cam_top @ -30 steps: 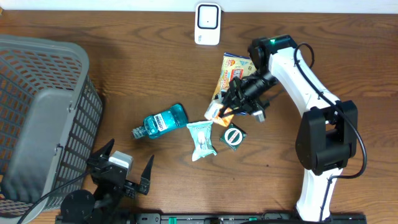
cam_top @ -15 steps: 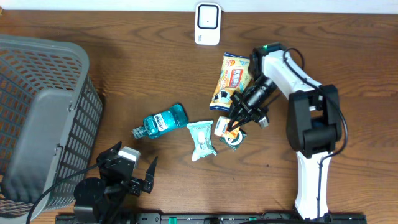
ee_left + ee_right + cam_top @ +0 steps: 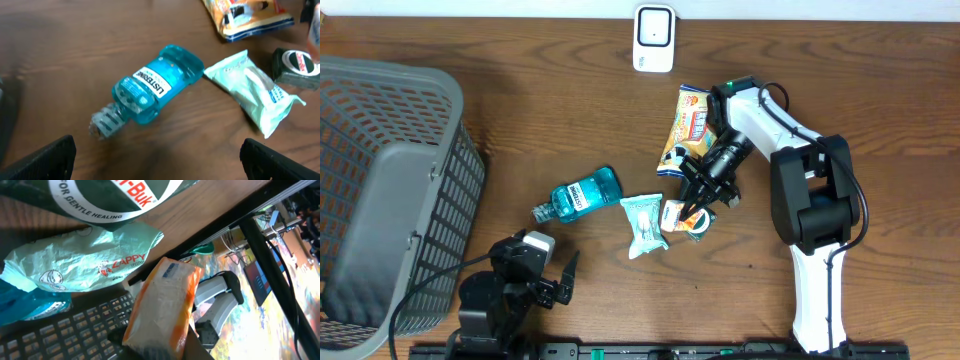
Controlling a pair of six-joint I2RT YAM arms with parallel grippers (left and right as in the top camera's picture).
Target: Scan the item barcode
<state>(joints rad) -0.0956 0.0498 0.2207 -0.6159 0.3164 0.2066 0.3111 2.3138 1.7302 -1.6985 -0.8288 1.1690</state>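
Right arm (image 3: 760, 115) swung down the counter (image 3: 520, 120), orange packet (image 3: 672, 214) pinched in its jaws, now just beside the wipes pack (image 3: 644, 224). We see the scanner (image 3: 653, 38) well apart up-counter from the packet; left arm (image 3: 520, 280), jaws spread, sits farther off.

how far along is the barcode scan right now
Done: the right end effector is shut on the small orange-and-white packet, so an item is gripped. In hand: the packet is held well short of the white box-shaped scanner at the far edge. Left: carry it over and show its barcode to the scanner; nothing suggests a scan yet.
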